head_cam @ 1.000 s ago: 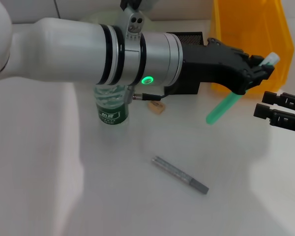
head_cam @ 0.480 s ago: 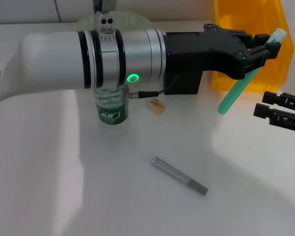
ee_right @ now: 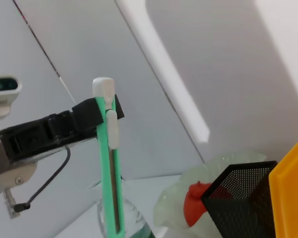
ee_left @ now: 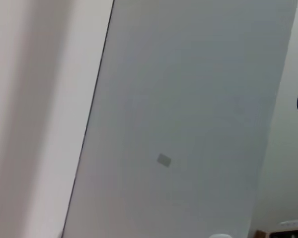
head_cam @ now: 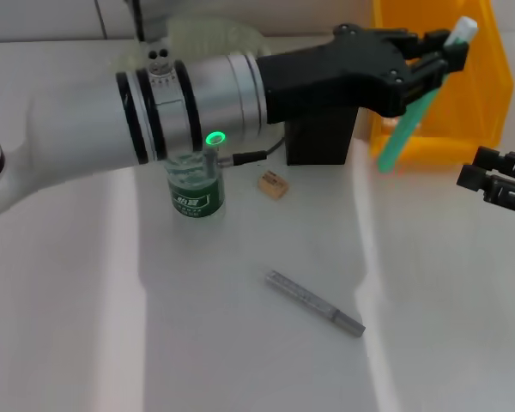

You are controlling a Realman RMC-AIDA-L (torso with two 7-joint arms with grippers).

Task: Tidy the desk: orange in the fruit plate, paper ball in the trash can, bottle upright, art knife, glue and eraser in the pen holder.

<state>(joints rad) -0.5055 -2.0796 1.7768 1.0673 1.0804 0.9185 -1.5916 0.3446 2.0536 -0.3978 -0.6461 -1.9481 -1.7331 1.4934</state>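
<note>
Spread beneath everything: plain white flat tabletop [head_cam: 240, 360]. Slung across the head view from the left, a thick white and silver left arm, blocking most of the pale-green translucent fruit plate [head_cam: 215, 36] with wavy rim and the top of the bottle.

At the far right, large bright yellow-orange plastic trash can [head_cam: 476, 77] with sloped walls. Beside it on its left, tall square black metal-mesh pen holder [head_cam: 319, 142], largely hidden behind the left arm's black claw housing; seen clearly in the right wrist view [ee_right: 238, 191], with the round red-orange orange [ee_right: 196, 198] already lying in the fruit plate [ee_right: 213, 166] just behind it.

Left claw [head_cam: 438, 53] raised above the tabletop in front of the trash can, clamped on a slim green plastic art knife [head_cam: 412, 116] with white end. Knife held near its white top; long axis steeply tilted, white end up and toward the trash can, green tail slanting down toward the pen holder side.

Right claw [head_cam: 498, 182] low at the right edge, black, apart from the knife; fingers' spread cannot be told.

Small clear plastic bottle [head_cam: 194, 190] with dark green label standing upright under the arm. Grey slender stick [head_cam: 316, 303], lying flat, diagonal, well in front. Tiny tan-beige rectangular eraser [head_cam: 273, 184] between bottle and pen holder.
</note>
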